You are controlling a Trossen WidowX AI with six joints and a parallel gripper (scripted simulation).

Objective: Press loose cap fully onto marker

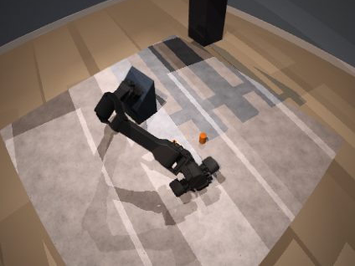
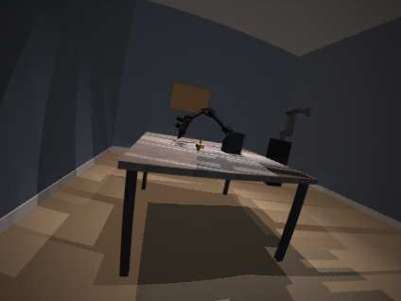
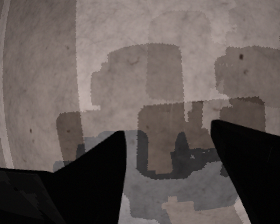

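The orange cap stands on the table, apart from the holder. In the top view, only a small orange tip of the marker shows behind the arm, which hides the holder block. In the exterior view, the marker stands upright in the pale holder block, just behind the cap. My gripper is open, with nothing between its fingers. It points down above the table, well to the side of the marker and cap. Neither is in the wrist view.
The arm reaches from its dark base block over the holder. The table carries striped light and shadows. A black pillar stands past the table's far corner. Another arm stands on a dark pedestal beyond the table.
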